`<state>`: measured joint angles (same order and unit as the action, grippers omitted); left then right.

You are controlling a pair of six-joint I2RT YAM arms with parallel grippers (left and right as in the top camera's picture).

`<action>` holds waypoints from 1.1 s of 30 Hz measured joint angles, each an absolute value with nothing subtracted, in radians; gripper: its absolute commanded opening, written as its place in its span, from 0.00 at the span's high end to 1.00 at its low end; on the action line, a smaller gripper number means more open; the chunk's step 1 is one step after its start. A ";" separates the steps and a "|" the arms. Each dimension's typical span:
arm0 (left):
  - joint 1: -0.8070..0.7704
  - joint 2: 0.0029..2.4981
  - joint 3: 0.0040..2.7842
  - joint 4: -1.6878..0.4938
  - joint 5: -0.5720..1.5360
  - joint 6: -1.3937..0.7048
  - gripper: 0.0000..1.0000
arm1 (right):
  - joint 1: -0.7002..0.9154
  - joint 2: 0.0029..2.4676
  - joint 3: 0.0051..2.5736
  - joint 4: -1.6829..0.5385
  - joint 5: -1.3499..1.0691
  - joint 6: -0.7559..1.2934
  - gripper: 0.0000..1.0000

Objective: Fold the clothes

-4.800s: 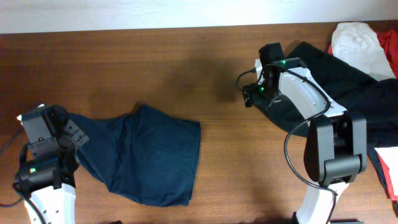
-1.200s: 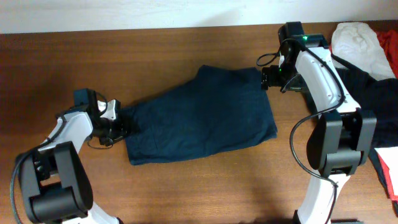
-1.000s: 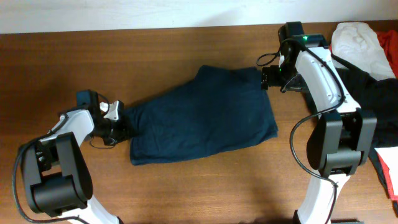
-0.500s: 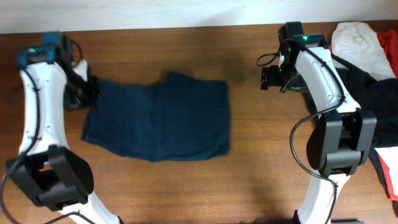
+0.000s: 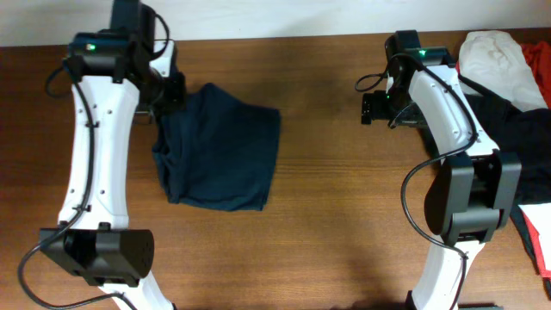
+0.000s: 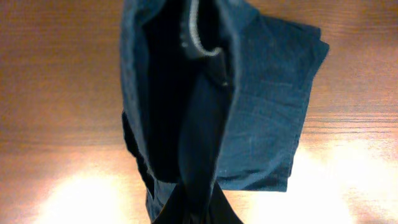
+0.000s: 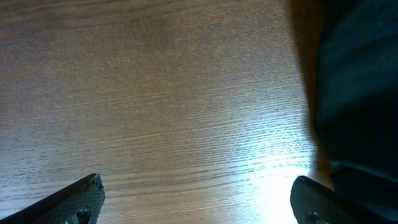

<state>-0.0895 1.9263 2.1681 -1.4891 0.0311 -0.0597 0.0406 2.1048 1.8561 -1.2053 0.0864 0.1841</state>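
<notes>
Dark blue shorts (image 5: 222, 146) lie bunched on the wooden table at the left-centre, hanging down from their upper left edge. My left gripper (image 5: 165, 96) is shut on that edge and holds it lifted; in the left wrist view the shorts (image 6: 261, 112) hang from the jaws (image 6: 198, 211), with the waistband and zipper showing. My right gripper (image 5: 372, 108) is open and empty over bare wood near the back right; its two fingertips (image 7: 199, 205) are wide apart in the right wrist view.
A pile of black cloth (image 5: 508, 120) lies at the right, also at the right edge of the right wrist view (image 7: 360, 93). A white garment (image 5: 495, 60) and red cloth (image 5: 541, 52) lie at the far right corner.
My left gripper has carried the shorts' edge up and to the right, lifting it; the shorts went from spread flat to bunched and hanging. The right arm has moved up and a little sideways.
</notes>
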 measured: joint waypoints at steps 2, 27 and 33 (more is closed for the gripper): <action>-0.112 1.925 2.117 -1.419 0.034 -0.060 0.95 | 0.041 2.105 1.856 -1.206 0.086 0.184 0.01; -0.343 1.926 1.753 -1.177 0.340 -0.072 0.80 | 0.041 2.105 1.856 -1.205 0.086 0.184 0.01; -0.274 1.926 1.752 -1.129 0.199 -0.072 0.79 | 0.041 2.105 1.856 -1.205 0.086 0.184 0.01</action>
